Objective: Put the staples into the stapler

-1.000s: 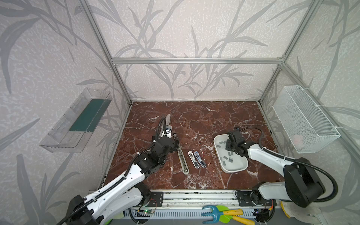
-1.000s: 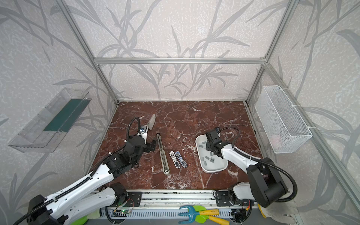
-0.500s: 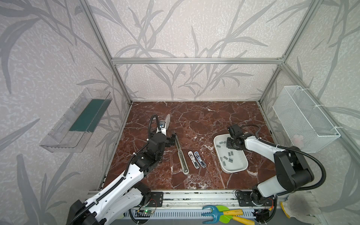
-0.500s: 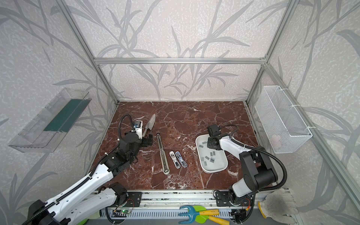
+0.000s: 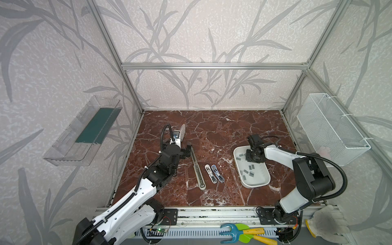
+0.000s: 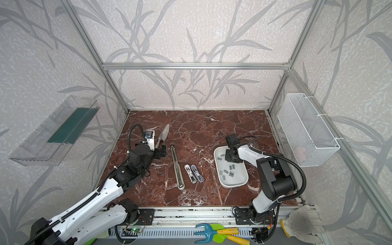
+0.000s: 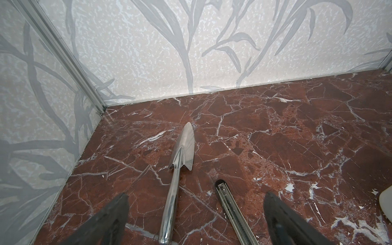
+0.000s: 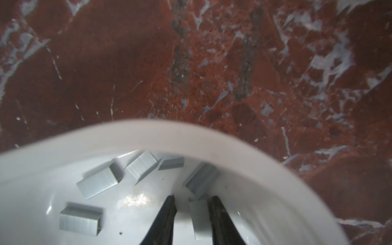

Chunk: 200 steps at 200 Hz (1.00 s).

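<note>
Several grey staples (image 5: 247,171) (image 6: 228,171) lie loose in a white tray (image 5: 256,184) (image 6: 233,185) on the right. My right gripper (image 5: 250,158) (image 6: 230,158) (image 8: 192,198) points down into the tray's far end, open only narrowly. One staple strip (image 8: 199,218) lies between its fingers, against one finger with a gap to the other. Two small staplers, one white (image 5: 211,174) (image 6: 189,173) and one blue (image 5: 218,173) (image 6: 197,173), lie side by side mid-table. My left gripper (image 5: 184,152) (image 6: 160,151) (image 7: 196,196) hangs wide open and empty at the left.
A shiny metal trowel (image 5: 182,131) (image 7: 184,146) and a long metal rail (image 5: 197,167) (image 7: 231,210) lie under and beside the left gripper. A wire basket (image 5: 331,129) hangs on the right wall and a clear bin (image 5: 84,131) on the left wall.
The right arm has drawn its elbow in and tipped its gripper steeper into the tray, and its jaws have narrowed around a staple strip. The left wrist has shifted slightly near the trowel.
</note>
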### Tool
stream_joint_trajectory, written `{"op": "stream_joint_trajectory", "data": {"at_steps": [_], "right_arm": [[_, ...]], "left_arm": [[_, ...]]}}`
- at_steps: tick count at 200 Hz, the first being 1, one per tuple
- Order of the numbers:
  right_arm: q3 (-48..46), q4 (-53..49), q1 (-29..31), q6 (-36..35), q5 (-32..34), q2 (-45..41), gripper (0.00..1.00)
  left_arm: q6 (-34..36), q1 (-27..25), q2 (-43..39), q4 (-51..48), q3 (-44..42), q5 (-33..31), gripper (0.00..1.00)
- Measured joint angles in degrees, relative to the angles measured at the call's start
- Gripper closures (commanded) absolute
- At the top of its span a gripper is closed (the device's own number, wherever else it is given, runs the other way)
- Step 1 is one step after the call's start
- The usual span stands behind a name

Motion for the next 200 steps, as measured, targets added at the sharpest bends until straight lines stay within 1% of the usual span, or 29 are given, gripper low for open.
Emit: {"op": "stream_joint_trajectory", "data": {"at_steps": [46,59,103,139,176,200], "right_arm": [[1.77,-0.63,-0.37,-0.02,-0.07,1.62,0.78],[1.77,-0.74,-0.37,-0.02,-0.09,1.62,0.79],[1.77,-0.76,-0.39,0.02,-0.09,1.6,0.77],[1.51,-0.79,-0.52,0.07,-0.26,1.33,0.78],[1.46,-0.76,-0.59,0.26,-0.5,1.31,0.87],[1.09,-0.57,-0.59,0.28,-0.5,0.9,0.88]], "left_arm": [[0.07,0.07,-0.57,0.98,-0.09,0.46,0.01],[0.07,0.07,-1.29,1.42,-0.44,0.48,0.01],[0.04,0.11,-2.27,2.14,-1.2,0.5,0.01],[0.04,0.28,-2.32,2.14,-1.2,0.5,0.01],[0.02,0.28,-2.34,2.14,-1.2,0.7,0.01],[-0.11,0.31,-2.38,2.12,-1.2,1.25,0.01]]}}
